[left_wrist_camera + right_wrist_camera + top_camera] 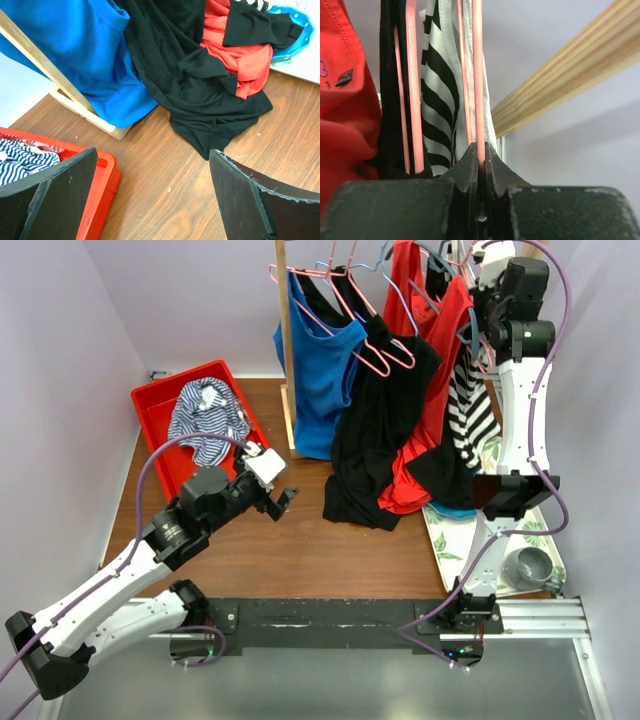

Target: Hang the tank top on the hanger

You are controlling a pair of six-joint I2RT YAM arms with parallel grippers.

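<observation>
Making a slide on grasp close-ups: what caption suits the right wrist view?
Close-up: right gripper shut on the pink hanger wire, with the striped tank top alongside.

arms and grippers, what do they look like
The left arm and right arm have white links, black joints and a purple cable looping alongside. The left gripper and right gripper have matte black, wedge-shaped fingers.

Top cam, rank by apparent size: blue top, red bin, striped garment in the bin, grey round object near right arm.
1. blue top and red bin: alike; top hangs nearer the camera, so unranked.
2. striped garment.
3. grey round object.
</observation>
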